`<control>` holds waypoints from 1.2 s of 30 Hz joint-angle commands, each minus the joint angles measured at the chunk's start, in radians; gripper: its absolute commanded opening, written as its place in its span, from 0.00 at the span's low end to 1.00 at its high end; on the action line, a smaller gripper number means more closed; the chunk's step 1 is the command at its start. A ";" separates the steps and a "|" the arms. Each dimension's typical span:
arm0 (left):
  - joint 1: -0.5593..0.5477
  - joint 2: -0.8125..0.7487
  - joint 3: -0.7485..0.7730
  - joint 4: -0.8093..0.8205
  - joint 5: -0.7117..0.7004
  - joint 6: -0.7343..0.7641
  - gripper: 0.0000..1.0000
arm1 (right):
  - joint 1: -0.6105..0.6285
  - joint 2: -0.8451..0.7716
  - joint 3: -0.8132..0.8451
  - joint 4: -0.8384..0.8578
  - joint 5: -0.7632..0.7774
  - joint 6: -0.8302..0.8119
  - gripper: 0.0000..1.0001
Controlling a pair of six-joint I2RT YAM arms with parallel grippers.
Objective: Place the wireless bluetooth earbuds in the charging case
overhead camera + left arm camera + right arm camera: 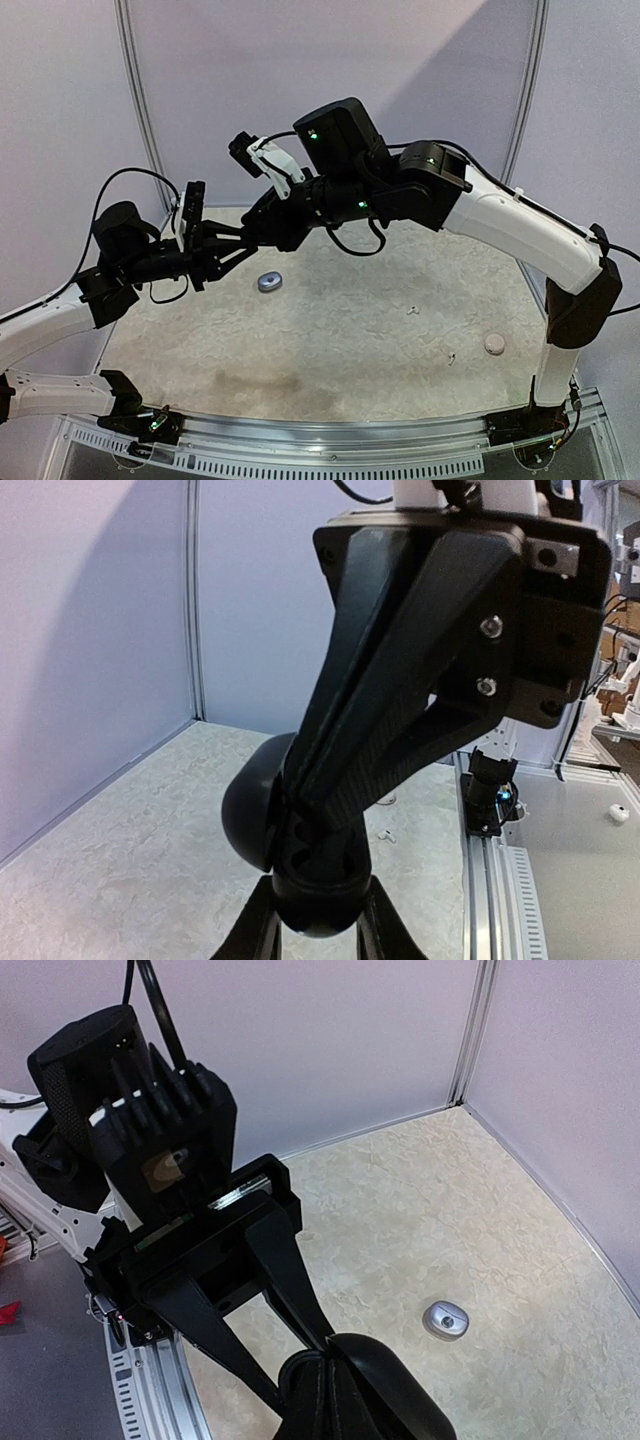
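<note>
Both grippers meet in mid-air over the table's left half. My left gripper (pixel 318 920) is shut on a black charging case (pixel 320 895) whose lid (pixel 248 815) stands open to the left. My right gripper (pixel 305 800) comes down from above, its fingers pressed together with the tips inside the open case. Whether anything is pinched between them is hidden. In the right wrist view the case lid (pixel 400 1390) lies at the bottom beside my right gripper (pixel 330 1400). Two tiny white earbuds (pixel 412 310) (pixel 452 357) lie loose on the table; one also shows in the left wrist view (pixel 388 835).
A silvery grey case (pixel 270 282) lies on the table below the grippers, also seen in the right wrist view (pixel 445 1318). A pale round case (pixel 494 344) lies at the right. Pale walls enclose the marbled table; a metal rail (pixel 330 432) runs along the near edge.
</note>
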 commanded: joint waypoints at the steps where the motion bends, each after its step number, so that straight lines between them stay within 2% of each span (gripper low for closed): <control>1: -0.012 -0.004 0.016 0.022 -0.008 -0.002 0.00 | -0.009 0.016 -0.032 -0.039 -0.007 0.013 0.02; 9: -0.010 0.002 0.016 0.000 -0.004 0.011 0.00 | -0.014 0.015 0.025 -0.028 -0.007 0.002 0.06; 12: -0.010 0.007 0.000 -0.044 -0.016 0.081 0.00 | -0.025 -0.020 0.051 0.052 -0.088 0.001 0.06; 17: -0.009 0.006 -0.004 -0.106 -0.039 0.223 0.00 | -0.037 -0.102 -0.017 0.171 -0.143 0.039 0.07; 20: -0.010 0.001 0.006 -0.116 -0.009 0.313 0.00 | -0.051 -0.108 -0.064 0.171 -0.073 0.073 0.09; 24: -0.010 -0.002 0.026 -0.153 0.009 0.467 0.00 | -0.060 -0.039 -0.040 0.083 0.078 0.121 0.08; 28: -0.009 -0.005 0.037 -0.178 0.007 0.554 0.00 | -0.060 0.040 0.009 -0.003 0.102 0.130 0.08; 31: -0.009 -0.007 0.038 -0.174 -0.013 0.566 0.00 | -0.060 0.075 0.011 -0.029 0.056 0.124 0.07; 36: 0.002 0.001 0.052 -0.172 -0.114 0.462 0.00 | -0.045 0.049 -0.026 -0.034 -0.021 0.095 0.05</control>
